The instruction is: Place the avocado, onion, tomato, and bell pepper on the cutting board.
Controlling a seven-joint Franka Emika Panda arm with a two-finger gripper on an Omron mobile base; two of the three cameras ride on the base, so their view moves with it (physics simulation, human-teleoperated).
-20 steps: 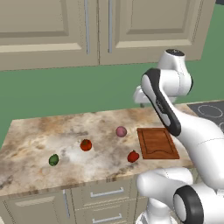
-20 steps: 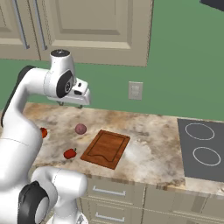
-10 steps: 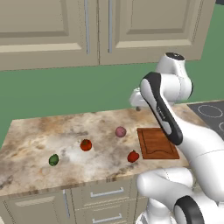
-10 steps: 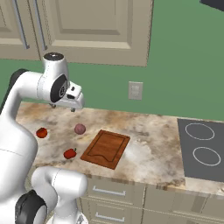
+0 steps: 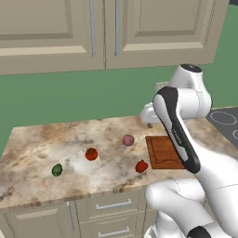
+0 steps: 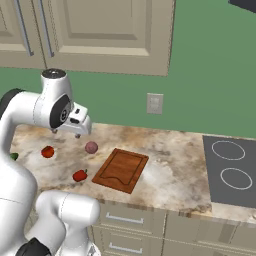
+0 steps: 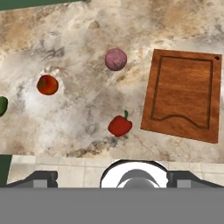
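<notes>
All four foods lie on the marble counter, left of the cutting board (image 7: 183, 100) (image 5: 162, 151). The pinkish onion (image 7: 116, 59) (image 6: 91, 147) is nearest the board's far corner. The red bell pepper (image 7: 120, 125) (image 5: 141, 166) sits by the counter's front edge, close to the board. Further left are the orange-red tomato (image 7: 47, 84) (image 5: 91, 154) and the dark green avocado (image 5: 56, 170), which is cut off by the frame edge (image 7: 2, 106). My gripper (image 6: 66, 133) hangs open and holds nothing, high above the counter. Its fingertips (image 7: 41, 177) are spread wide. The board is bare.
A dark cooktop (image 6: 227, 170) lies in the counter to the right of the board. A wall outlet (image 6: 154, 103) sits on the green wall behind. Cabinet doors (image 5: 107, 32) hang overhead, and drawers (image 5: 111, 204) run under the counter's front edge.
My arm has swung left and a little lower, carrying the hand back toward my base. The foods and the board have not moved.
</notes>
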